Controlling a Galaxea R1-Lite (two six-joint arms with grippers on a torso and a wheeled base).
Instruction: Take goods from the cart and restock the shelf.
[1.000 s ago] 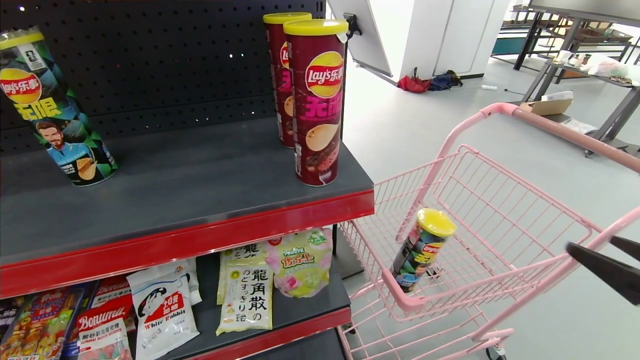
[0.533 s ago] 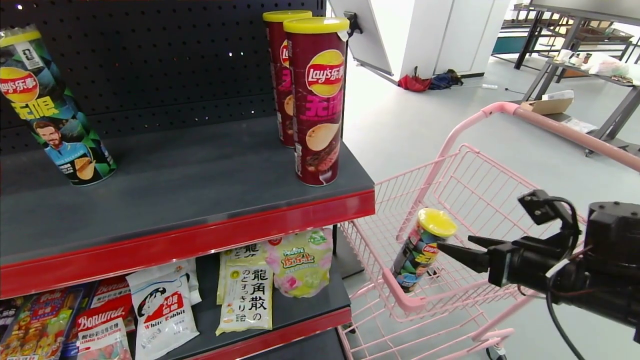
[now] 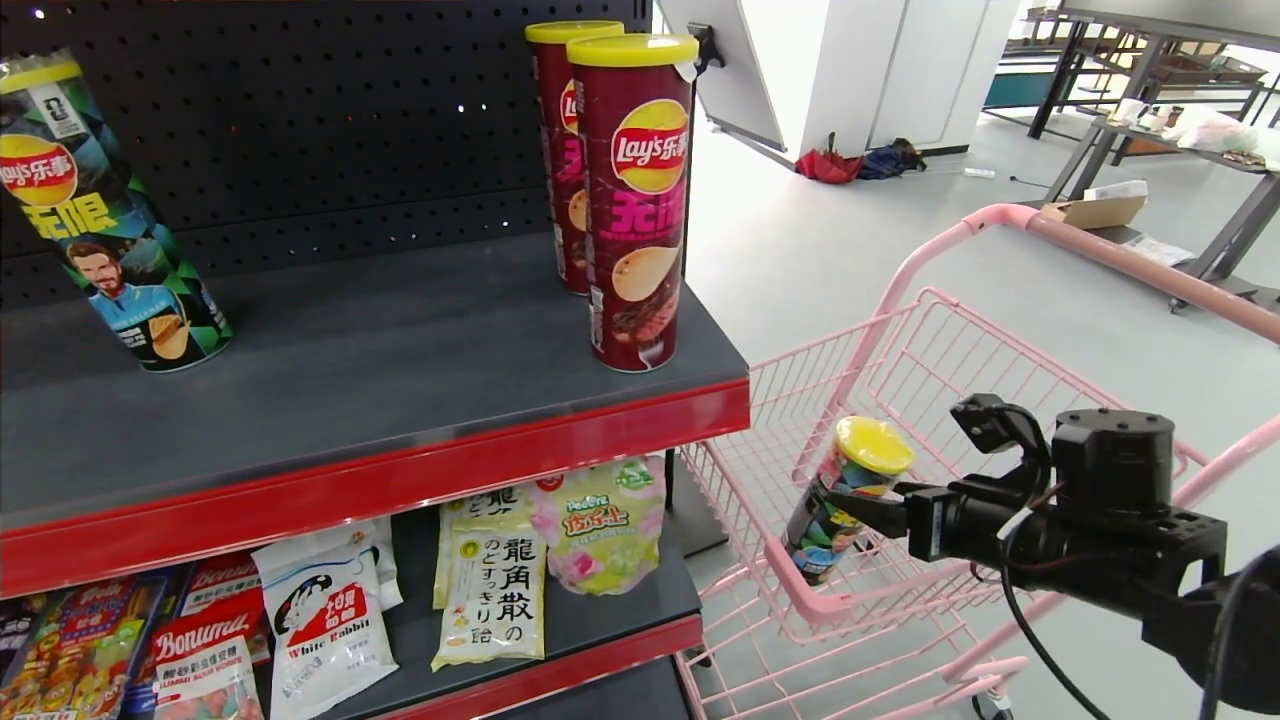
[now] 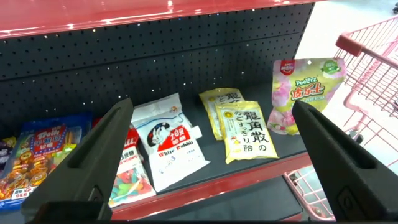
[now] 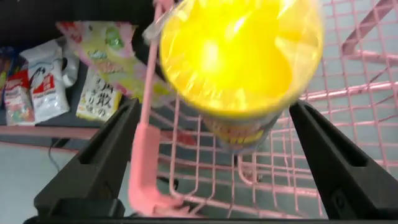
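Yellow-lidded chip can [image 3: 815,530] leans, seemingly, in pink cart [image 3: 812,605].

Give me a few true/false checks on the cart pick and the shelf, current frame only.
1. The right gripper is open, a finger on either side of the can in the pink cart. True.
2. That can has a red lid. False: the lid is yellow.
3. Two maroon cans stand upright at the right end of the upper shelf. True.
4. The left gripper holds a snack bag. False: it is open and empty, facing the snack bags on the lower shelf.
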